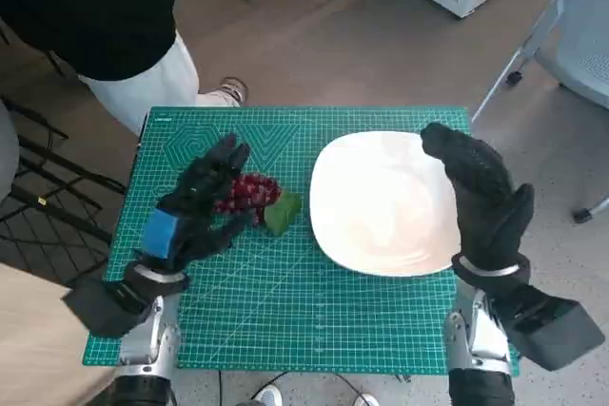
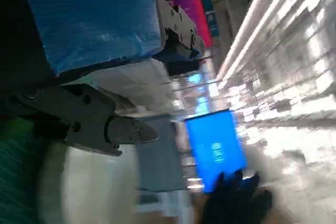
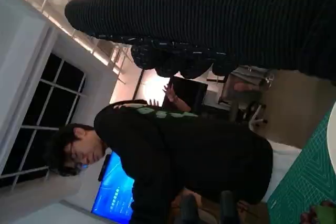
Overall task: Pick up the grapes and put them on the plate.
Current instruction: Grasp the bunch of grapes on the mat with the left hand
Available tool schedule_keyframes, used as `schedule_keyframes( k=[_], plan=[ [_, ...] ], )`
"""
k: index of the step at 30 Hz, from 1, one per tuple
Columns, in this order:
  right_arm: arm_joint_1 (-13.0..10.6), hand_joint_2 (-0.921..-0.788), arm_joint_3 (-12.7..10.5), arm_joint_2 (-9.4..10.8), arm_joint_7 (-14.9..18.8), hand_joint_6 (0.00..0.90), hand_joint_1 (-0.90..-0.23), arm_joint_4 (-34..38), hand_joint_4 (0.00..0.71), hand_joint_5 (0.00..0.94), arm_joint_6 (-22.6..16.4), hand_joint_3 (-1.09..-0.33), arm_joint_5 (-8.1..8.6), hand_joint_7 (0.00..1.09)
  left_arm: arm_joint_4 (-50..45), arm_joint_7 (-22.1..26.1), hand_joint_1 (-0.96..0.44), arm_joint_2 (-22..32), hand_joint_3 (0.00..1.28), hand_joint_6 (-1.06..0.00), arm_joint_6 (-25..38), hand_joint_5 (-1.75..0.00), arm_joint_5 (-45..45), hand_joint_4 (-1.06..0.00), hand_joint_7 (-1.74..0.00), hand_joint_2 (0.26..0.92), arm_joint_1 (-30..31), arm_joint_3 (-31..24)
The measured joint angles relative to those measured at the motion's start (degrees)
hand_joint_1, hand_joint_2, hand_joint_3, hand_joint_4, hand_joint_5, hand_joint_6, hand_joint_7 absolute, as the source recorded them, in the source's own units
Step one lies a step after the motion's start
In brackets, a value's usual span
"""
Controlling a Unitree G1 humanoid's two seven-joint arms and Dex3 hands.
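One bunch of red grapes (image 1: 249,193) with a green leaf lies on the green mat (image 1: 285,311), just left of the white plate (image 1: 381,202). Left hand (image 1: 195,202) reaches over the bunch, fingers spread, grasping nothing. Right hand (image 1: 485,199) hovers over the plate's right edge, released. Person (image 3: 173,156) stands beyond the table.

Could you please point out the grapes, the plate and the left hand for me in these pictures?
grapes (image 1: 249,192): head view, on the red berries showing beside the fingers.
plate (image 1: 381,235): head view, on the bare white surface near its front.
left hand (image 1: 190,204): head view, on the black back of the hand above the blue tape.
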State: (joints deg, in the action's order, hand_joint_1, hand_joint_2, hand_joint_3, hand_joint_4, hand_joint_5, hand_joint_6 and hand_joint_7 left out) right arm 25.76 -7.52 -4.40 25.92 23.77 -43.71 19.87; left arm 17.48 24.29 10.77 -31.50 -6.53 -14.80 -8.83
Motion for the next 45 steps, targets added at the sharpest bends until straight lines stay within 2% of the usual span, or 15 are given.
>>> schedule_keyframes(
  k=[4, 9, 15, 18, 24, 33, 45],
  plan=[
    [0.0, -0.921, 0.0, 0.0, 0.0, 0.055, -0.699, -0.1, 0.391, 0.000, -0.1, -0.698, 0.03, 0.43, -2.3, -3.3, -0.62, 3.2, 0.01, -0.07, 2.1, 0.00, 9.8, -0.01, 0.00, 0.801, 0.0, 0.1],
    [0.0, -0.921, 0.0, 0.0, 0.0, 0.054, -0.696, -0.2, 0.390, 0.000, -0.1, -0.700, 0.03, 0.43, -7.1, -4.9, -0.62, 7.1, 0.00, -0.10, 8.2, 0.00, 22.1, 0.00, -0.02, 0.725, 0.0, 0.9],
    [0.0, -0.921, 0.1, 0.0, 0.0, 0.053, -0.696, -0.3, 0.390, 0.000, 0.0, -0.700, -0.01, 0.43, -15.6, -4.1, -0.60, 11.6, 0.00, -0.12, 18.7, 0.00, 37.3, 0.00, -0.03, 0.697, 0.1, 4.9],
    [-0.1, -0.921, 0.1, 0.0, 0.0, 0.052, -0.695, -0.3, 0.390, 0.000, 0.2, -0.701, -0.06, 0.43, -20.4, -2.7, -0.59, 12.9, 0.00, -0.13, 24.4, 0.00, 42.1, 0.00, -0.03, 0.693, 0.0, 7.6],
    [-0.3, -0.921, 0.3, 0.2, -0.1, 0.050, -0.695, -0.4, 0.389, 0.000, 0.6, -0.702, -0.08, 0.44, -23.8, -2.0, -0.58, 13.2, 0.00, -0.13, 29.9, 0.00, 44.1, 0.00, -0.02, 0.689, -0.2, 10.9],
    [-0.7, -0.921, 0.3, 0.2, -0.1, 0.048, -0.690, -0.6, 0.389, 0.000, 0.8, -0.703, -0.07, 0.44, -23.7, -1.9, -0.58, 13.8, 0.00, -0.16, 34.1, 0.00, 44.9, 0.00, -0.03, 0.690, -1.2, 14.3],
    [-0.9, -0.921, 0.2, 0.2, -0.2, 0.047, -0.687, -0.6, 0.389, 0.000, 1.1, -0.703, -0.07, 0.44, -17.1, -2.4, -0.49, 14.0, 0.00, -0.18, 37.9, 0.00, 47.9, 0.00, -0.02, 0.689, -8.0, 19.7]
  ],
)
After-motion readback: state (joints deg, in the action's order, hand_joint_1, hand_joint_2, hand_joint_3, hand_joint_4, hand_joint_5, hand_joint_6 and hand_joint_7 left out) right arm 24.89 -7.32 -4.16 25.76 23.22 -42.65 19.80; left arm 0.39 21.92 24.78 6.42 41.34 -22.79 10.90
